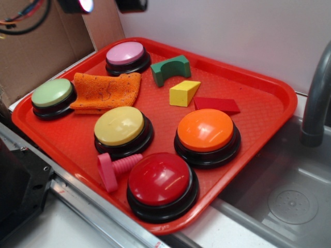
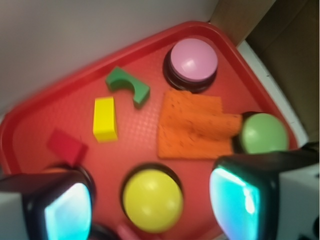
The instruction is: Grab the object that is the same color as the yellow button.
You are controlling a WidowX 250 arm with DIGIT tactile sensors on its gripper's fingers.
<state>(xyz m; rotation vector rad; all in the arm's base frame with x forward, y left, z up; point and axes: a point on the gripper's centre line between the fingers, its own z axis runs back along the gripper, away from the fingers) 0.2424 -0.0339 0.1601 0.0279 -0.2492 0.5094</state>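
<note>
My end effector [image 2: 152, 207] is showing at the bottom of the wrist view. Its two fingers [image 2: 67, 210] are standing far apart, wide open, and glowing blue-green on the inside. Nothing is sitting between them and they are touching nothing. They are hanging high over the red tray [image 1: 269, 88].

Between the two fingers, lower down, the yellow button [image 2: 152, 200] is sitting on the tray. The little yellow block [image 2: 105, 119] is lying in the upper left part of the wrist view, well apart from my fingers. In the exterior view the yellow block [image 1: 183, 93] is resting in the middle of the tray, just beside the red wedge [image 1: 217, 105] and near the green arch [image 1: 170, 70].

The orange cloth [image 1: 107, 92] is lying between the pink button [image 1: 126, 56] and the green button [image 1: 51, 95]. The orange button [image 1: 207, 134] and the red button [image 1: 161, 183] are sitting toward the bottom of the frame, with a pink screw [image 1: 116, 169] beside the red one.

The tray is resting on a white surface [image 1: 67, 227]. A metal sink [image 1: 289, 196] is showing at the lower right, and a white wall [image 1: 232, 31] is standing behind.
</note>
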